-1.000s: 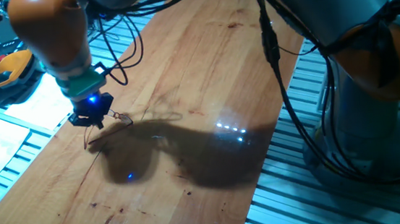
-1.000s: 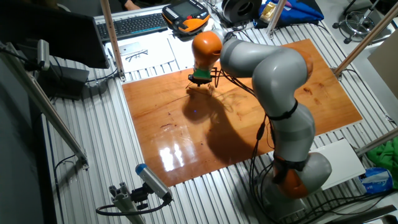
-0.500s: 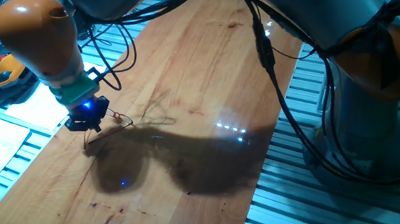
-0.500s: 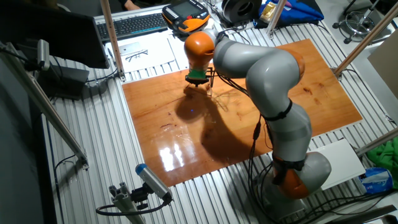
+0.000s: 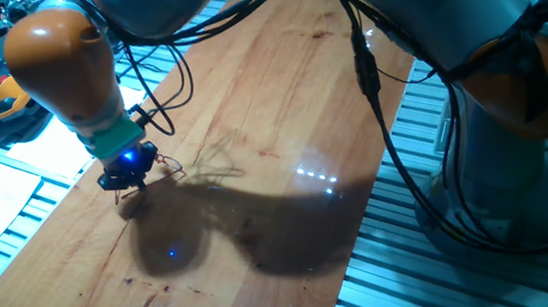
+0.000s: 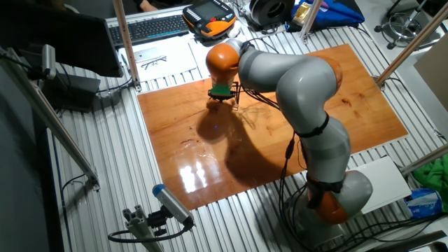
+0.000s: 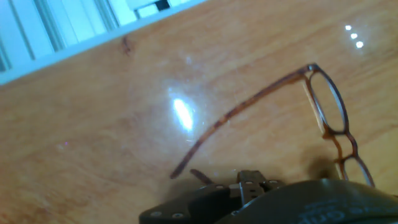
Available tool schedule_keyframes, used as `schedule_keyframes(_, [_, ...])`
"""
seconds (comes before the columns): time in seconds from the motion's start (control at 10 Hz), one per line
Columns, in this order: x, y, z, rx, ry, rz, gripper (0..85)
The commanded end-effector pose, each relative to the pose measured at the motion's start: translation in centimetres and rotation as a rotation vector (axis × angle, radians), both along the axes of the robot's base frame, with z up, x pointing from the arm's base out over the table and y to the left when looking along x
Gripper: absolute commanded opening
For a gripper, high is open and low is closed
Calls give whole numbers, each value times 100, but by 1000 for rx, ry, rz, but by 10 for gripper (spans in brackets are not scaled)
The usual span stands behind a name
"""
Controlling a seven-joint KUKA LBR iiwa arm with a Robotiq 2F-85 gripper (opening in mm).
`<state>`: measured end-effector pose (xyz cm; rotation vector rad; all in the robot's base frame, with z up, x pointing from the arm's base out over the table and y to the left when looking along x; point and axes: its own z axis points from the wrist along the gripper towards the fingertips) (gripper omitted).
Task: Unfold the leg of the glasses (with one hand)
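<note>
Worktop [image 5: 278, 84]: wooden board on a slatted metal bench.

Glasses [image 7: 323, 118]: thin reddish-brown wire frame with clear oval lenses, lying on the wood near the worktop's edge by the papers; one leg [image 7: 239, 115] stretches out from the hinge across the wood.

Hand [image 5: 129, 176]: black two-finger gripper, blue light lit, low over the wood just beside the glasses. Fingers fully shut; whether they grip anything cannot be told.

Glossy wooden table [image 7: 93, 124], seemingly varnished

glossy wooden table [image 5: 278, 84] carries the glasses [image 7: 323, 118], apparently lying flat.
</note>
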<state>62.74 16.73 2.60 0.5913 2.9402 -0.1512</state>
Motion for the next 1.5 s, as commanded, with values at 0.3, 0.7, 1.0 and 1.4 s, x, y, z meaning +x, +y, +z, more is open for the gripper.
schedule_keyframes(0.3, [-194,-25,-3,1,-3,2,0])
schedule_keyframes(0.7, [-398,-47,-7,-6,-8,5,0])
schedule_keyframes(1.0, [-554,-122,8,-15,-15,17,0])
schedule_keyframes(1.4, [-659,-336,6,-20,-27,48,0])
